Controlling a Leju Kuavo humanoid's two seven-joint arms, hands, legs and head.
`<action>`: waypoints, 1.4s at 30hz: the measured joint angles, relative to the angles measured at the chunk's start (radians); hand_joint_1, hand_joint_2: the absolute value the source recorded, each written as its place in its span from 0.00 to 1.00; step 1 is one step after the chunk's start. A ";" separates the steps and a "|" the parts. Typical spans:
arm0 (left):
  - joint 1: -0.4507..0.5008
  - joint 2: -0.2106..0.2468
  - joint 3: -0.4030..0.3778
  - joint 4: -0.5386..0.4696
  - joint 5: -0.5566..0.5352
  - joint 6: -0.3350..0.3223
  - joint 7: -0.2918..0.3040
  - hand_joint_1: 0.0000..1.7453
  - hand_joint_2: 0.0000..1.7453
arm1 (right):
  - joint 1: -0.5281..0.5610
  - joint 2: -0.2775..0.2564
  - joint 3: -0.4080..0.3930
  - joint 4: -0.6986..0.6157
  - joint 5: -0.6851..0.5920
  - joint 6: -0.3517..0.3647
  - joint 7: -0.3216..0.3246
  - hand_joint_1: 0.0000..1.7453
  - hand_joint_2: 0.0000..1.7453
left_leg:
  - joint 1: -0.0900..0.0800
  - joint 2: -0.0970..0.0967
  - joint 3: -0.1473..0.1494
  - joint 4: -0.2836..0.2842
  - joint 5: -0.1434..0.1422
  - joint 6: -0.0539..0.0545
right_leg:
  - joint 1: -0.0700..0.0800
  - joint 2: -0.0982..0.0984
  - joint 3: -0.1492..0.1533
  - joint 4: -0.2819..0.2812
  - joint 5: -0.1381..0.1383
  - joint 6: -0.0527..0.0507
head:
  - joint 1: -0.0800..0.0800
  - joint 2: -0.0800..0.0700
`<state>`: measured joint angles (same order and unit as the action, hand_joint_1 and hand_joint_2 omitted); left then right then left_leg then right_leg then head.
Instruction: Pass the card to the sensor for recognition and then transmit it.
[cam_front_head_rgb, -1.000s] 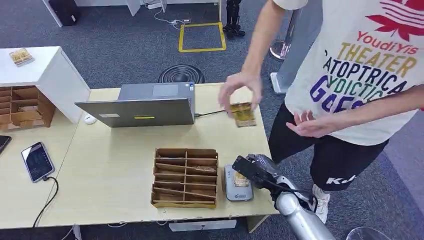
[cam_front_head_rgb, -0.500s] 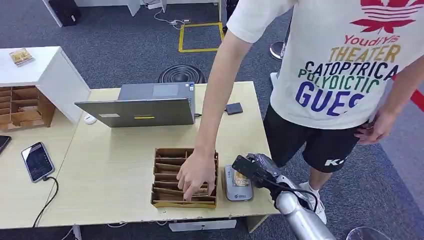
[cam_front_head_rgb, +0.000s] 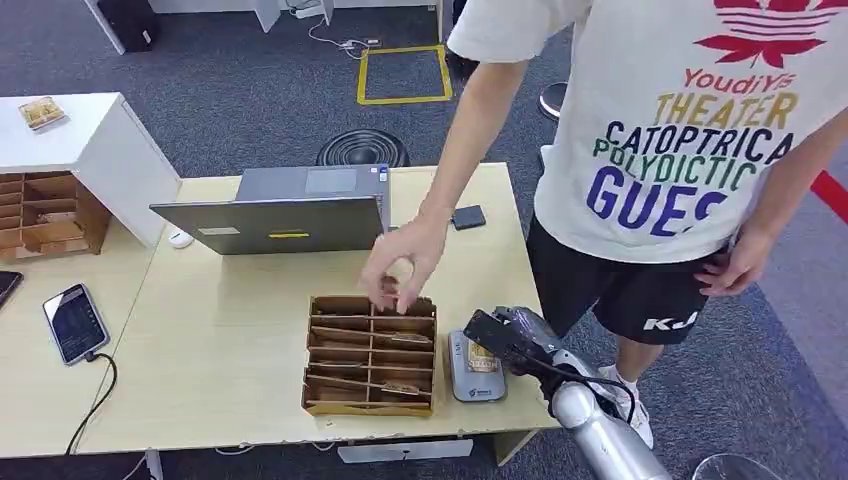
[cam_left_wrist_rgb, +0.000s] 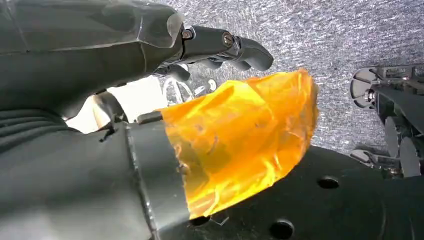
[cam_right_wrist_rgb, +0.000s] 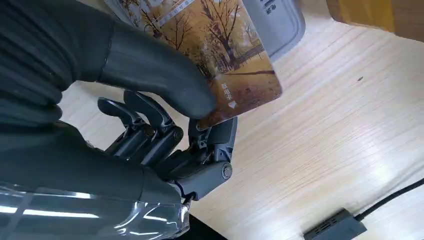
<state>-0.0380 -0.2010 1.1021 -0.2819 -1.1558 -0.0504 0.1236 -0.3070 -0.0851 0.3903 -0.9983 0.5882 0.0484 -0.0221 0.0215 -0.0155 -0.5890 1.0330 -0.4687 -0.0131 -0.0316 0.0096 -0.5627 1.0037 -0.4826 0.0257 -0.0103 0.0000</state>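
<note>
Holding the card (cam_right_wrist_rgb: 220, 60) pinched between thumb and fingers of the right hand (cam_front_head_rgb: 510, 340), directly above the grey tin (cam_front_head_rgb: 474, 368) on the surface (cam_front_head_rgb: 220, 330). Presenting for recognition not underway; no contact with the sensor. Remaining: recognition at the sensor, then transmitting the card onward, likely to the person's hand (cam_front_head_rgb: 402, 262) hovering over the wooden organiser (cam_front_head_rgb: 370, 355). Hanging idle: left hand (cam_left_wrist_rgb: 150, 100), fingers open.

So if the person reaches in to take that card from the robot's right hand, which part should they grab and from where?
The free end of the card, judging by the right wrist view: the right hand pinches one end between thumb and fingers, and the rest sticks out over the grey tin. Probably come from the organizer side, pinching both faces flat.
</note>
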 joint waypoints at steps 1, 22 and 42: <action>0.000 0.000 0.000 0.000 0.000 0.002 0.000 0.00 0.00 | 0.000 0.000 0.000 0.000 0.000 0.000 0.000 1.00 1.00 | 0.000 0.000 0.000 0.000 0.000 0.000 | 0.000 0.000 0.000 0.000 0.000 0.000 | 0.000 0.000; -0.002 0.004 0.015 0.000 -0.003 0.004 0.002 0.00 0.00 | -0.002 0.001 0.000 0.005 0.000 0.000 -0.006 1.00 1.00 | 0.000 0.000 0.000 0.000 0.000 0.000 | 0.000 0.000 0.000 0.000 0.000 0.000 | 0.000 0.000; -0.002 0.004 0.016 0.000 -0.007 0.004 0.002 0.00 0.00 | -0.005 0.001 0.000 0.010 0.000 0.000 -0.006 1.00 1.00 | 0.000 0.000 0.000 0.000 0.000 0.000 | 0.000 0.000 0.000 0.000 0.000 0.000 | 0.000 0.000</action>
<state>-0.0399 -0.1968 1.1177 -0.2815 -1.1627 -0.0465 0.1251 -0.3120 -0.0839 0.3906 -0.9884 0.5886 0.0488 -0.0286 0.0215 -0.0152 -0.5885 1.0330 -0.4687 -0.0131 -0.0316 0.0098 -0.5624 1.0037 -0.4826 0.0257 -0.0103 0.0000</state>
